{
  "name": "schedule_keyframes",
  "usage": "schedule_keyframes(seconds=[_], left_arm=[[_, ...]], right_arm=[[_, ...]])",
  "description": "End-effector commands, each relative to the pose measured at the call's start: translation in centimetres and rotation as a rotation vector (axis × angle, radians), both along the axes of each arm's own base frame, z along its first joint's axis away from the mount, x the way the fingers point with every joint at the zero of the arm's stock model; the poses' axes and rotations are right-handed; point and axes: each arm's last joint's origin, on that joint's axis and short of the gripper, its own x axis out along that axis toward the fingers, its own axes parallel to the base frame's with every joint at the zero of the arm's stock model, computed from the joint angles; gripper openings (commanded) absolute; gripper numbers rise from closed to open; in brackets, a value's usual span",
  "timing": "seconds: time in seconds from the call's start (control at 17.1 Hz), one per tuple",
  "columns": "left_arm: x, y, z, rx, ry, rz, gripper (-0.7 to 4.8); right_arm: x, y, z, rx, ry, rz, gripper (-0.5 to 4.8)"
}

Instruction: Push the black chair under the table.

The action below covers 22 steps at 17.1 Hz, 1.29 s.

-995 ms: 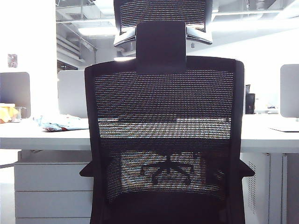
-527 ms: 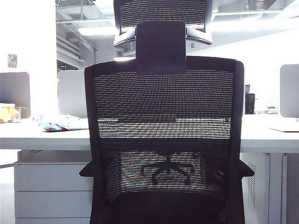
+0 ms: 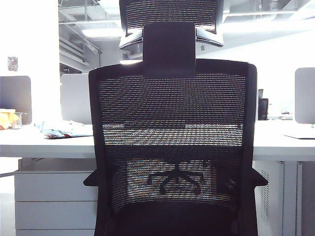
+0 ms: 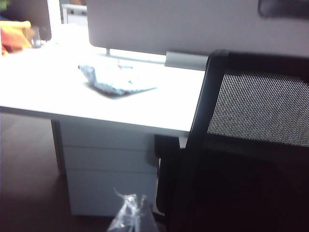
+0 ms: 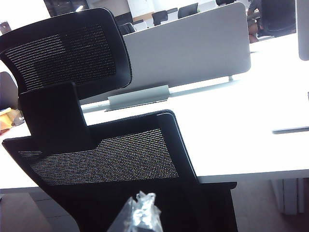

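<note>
The black chair fills the middle of the exterior view, its mesh back toward the camera, the solid neck bracket and the headrest above. The table runs across behind it, and its white top shows through the mesh. No gripper shows in the exterior view. My left gripper is a pale, blurred tip with its fingers together, just beside the chair's dark left edge. My right gripper also looks shut, close behind the chair back; I cannot tell if either touches it.
A crumpled pale blue bag lies on the table's left part, over a white drawer unit. Grey partition panels stand behind the table. Through the mesh I see another chair's star base. A yellow item sits far left.
The chair back has not visibly shifted in the exterior view; nothing else visibly moved.
</note>
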Motion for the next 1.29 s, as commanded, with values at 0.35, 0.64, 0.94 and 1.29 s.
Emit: schedule_keyframes(seconds=[0.35,0.64,0.94,1.29], left_arm=[[1.0,0.0,-3.4,-0.004,0.031,-0.010,-0.05],[1.4,0.0,-5.3,-0.005,0.066,-0.008,-0.05],[1.6,0.0,-5.6,-0.004,0.047,-0.005,-0.05],[1.6,0.0,-5.3,0.023,0.014,-0.008,-0.05]], right_arm=[[-0.1,0.0,0.2,-0.002,-0.016,0.000,0.00],[-0.1,0.0,0.2,-0.001,-0.016,-0.001,0.00],[-0.1,0.0,0.2,-0.001,-0.016,-0.001,0.00],[-0.1,0.0,0.2,-0.002,-0.016,-0.001,0.00]])
